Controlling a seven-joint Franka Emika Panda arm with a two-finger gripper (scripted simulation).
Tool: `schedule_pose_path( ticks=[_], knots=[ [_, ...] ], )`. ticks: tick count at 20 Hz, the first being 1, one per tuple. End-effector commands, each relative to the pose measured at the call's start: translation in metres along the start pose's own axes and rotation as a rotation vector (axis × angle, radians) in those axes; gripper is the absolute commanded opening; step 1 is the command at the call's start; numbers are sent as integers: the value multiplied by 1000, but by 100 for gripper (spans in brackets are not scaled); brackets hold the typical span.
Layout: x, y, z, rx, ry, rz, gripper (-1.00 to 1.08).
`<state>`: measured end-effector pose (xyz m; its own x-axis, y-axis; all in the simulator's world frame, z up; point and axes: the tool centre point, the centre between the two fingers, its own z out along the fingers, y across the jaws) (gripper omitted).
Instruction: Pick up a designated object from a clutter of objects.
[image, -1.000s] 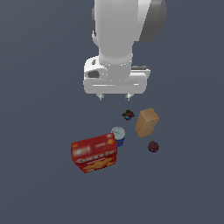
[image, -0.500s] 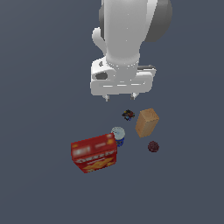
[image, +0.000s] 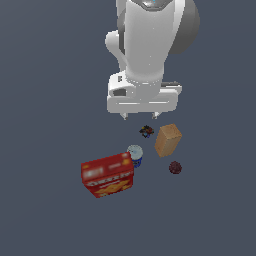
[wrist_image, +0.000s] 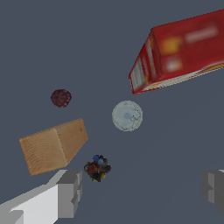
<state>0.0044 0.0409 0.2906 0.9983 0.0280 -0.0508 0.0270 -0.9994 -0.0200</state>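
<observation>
Wide open and holding nothing, the pincer (image: 140, 116) hung above the pile. Just under it, near one finger (wrist_image: 70, 192), sat the tiny speckled thing (wrist_image: 97, 168). The tan block (image: 167, 140) lay beside that. The little bumpy maroon ball (image: 175, 167) was farther from the pincer, past the tan block. The blue-white can (image: 135, 154) stood right by the big red box (image: 108, 175), well away from the pincer.

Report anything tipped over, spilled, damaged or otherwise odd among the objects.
Nothing looks spilled or damaged. The red box is standing, close beside the upright can. The tan block sits askew to the box. The maroon ball and speckled object rest apart, untouched; the gripper holds nothing.
</observation>
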Motion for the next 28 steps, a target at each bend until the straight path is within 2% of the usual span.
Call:
schedule_pose_path(
  ticks=[1, 9, 19, 28],
  knots=[
    [5, -6, 6, -2, 1, 21, 100],
    [30, -34, 39, -9, 11, 126, 100],
    [61, -82, 97, -15, 28, 290, 100],
    [79, -129, 155, -13, 43, 436, 100]
  ],
)
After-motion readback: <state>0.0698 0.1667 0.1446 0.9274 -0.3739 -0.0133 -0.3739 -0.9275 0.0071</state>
